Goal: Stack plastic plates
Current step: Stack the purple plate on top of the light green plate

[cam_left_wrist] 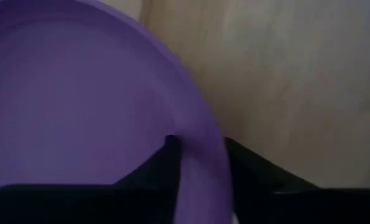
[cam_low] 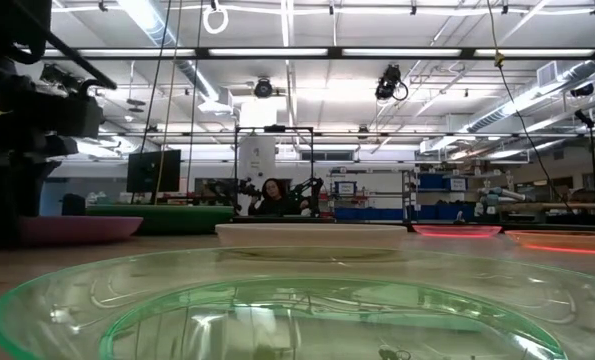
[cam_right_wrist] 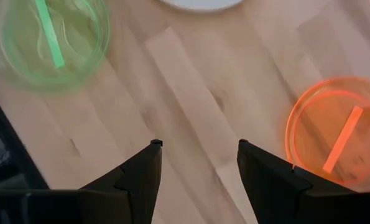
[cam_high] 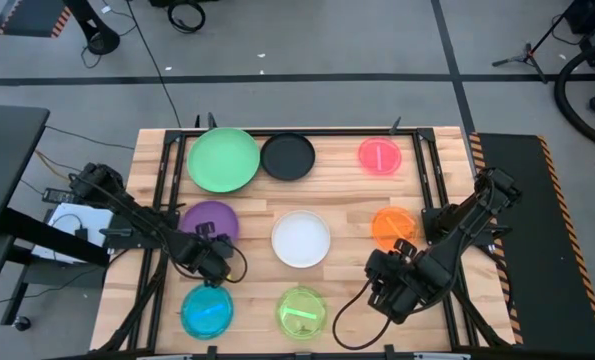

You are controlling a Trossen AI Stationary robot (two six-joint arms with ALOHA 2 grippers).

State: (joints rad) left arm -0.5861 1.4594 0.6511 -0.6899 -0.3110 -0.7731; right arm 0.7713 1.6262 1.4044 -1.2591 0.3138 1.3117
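Observation:
The purple plate (cam_high: 210, 220) lies on the table left of the white plate (cam_high: 301, 239). My left gripper (cam_high: 205, 246) is low at the purple plate's near rim, with the rim between its fingers. My right gripper (cam_high: 401, 262) is open and empty above bare wood, between the orange plate (cam_right_wrist: 334, 140) and the yellow-green plate (cam_right_wrist: 51, 40). A large light green plate (cam_high: 222, 160), the black plate (cam_high: 288, 156) and the pink plate (cam_high: 379, 156) lie along the far side. The blue plate (cam_high: 207, 310) and the yellow-green plate (cam_high: 302, 312) lie along the near side. My left gripper has the purple plate's near rim (cam_left_wrist: 203, 162) between its two fingers, one finger (cam_left_wrist: 166, 155) inside the plate and one (cam_left_wrist: 250, 162) outside it. The fingers come from the near side, slanting down. The plate still lies flat on the table.
Dark frame rails (cam_high: 429, 170) run along the table's sides and far edge. In the low view the yellow-green plate (cam_low: 277, 310) fills the foreground, with the white plate (cam_low: 312, 232) behind it. A person (cam_low: 272, 197) sits far off in the room.

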